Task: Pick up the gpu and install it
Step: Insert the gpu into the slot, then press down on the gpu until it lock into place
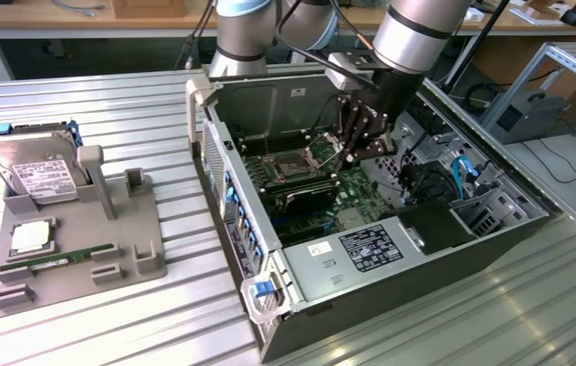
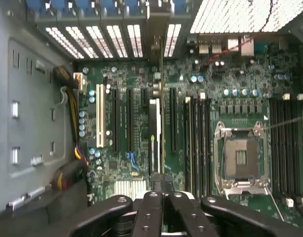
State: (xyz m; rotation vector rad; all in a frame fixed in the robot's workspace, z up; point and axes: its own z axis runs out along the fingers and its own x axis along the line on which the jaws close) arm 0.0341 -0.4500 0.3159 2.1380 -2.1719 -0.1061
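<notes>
While the thin dark gpu card (image 2: 159,123) stands edge-on over a long black motherboard slot (image 2: 172,118), the black gripper (image 2: 161,190) is clamped on its near end, low inside the open black computer case (image 1: 471,252). Card looks seated or nearly so; cannot tell which. Risk, as I judge it: slight misalignment with the slot would jam or bend the card's edge connector.

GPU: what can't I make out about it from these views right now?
Wrist view: the gpu is edge-on, so its bottom edge and the slot beneath are hidden.
Wrist view: the gripper covers its near end.
Exterior view: the gripper hides most of it.
</notes>
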